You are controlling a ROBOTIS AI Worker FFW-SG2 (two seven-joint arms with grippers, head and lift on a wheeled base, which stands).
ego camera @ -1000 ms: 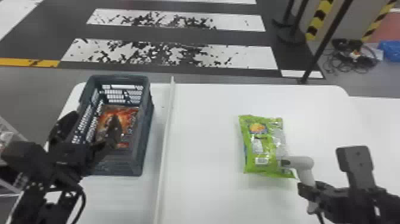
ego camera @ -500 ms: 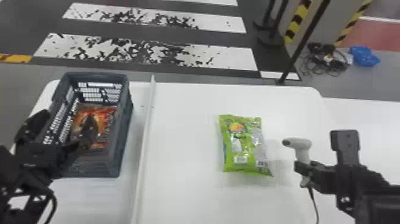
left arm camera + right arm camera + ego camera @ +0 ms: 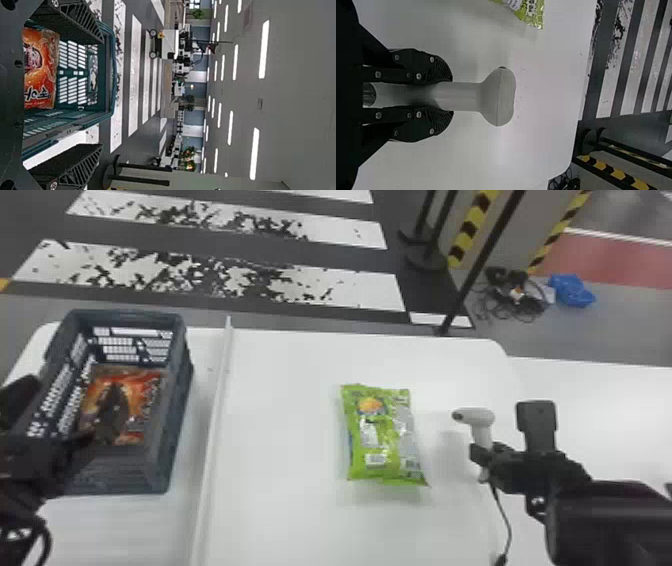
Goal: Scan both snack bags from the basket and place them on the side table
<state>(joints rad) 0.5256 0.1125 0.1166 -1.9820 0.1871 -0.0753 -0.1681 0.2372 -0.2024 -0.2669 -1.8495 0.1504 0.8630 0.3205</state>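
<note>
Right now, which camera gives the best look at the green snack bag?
The head view: the whole green snack bag lies unobstructed on the white table. The right wrist view catches one end, cut off at the picture's edge.

**One side spread, the other clamped**

The black left end effector (image 3: 72, 384), its two flat fingers parted wide, is at the dark grey plastic basket (image 3: 175, 440), one finger over the interior. Well apart, to the basket's right, the black right end effector (image 3: 482, 454) grips with both flat fingers, the thick black right arm (image 3: 600, 520) behind it.
</note>
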